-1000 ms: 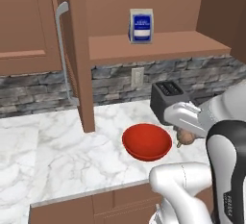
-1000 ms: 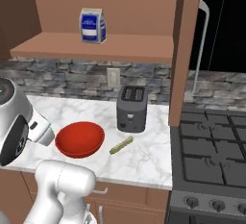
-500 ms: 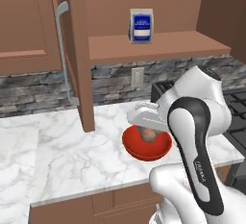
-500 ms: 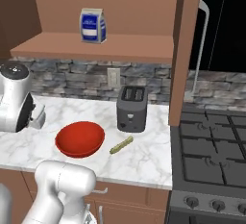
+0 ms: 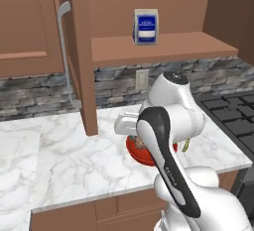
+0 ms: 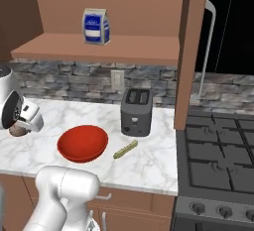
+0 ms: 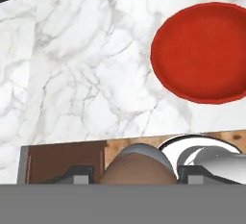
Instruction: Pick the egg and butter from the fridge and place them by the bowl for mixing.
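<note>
I've got the gripper point(image 7: 137, 180) clamped on the matte brown egg point(image 7: 138, 168); glossy round red bowl point(image 7: 204, 51) upper right, bare marble counter point(image 7: 72, 74) left.

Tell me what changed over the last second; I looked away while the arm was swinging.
The gripper, shut on the egg, swung from the toaster side across the bowl to the counter on its far side. Nothing was let go. The bowl, the butter, the toaster and the blue bag stayed put.
</note>
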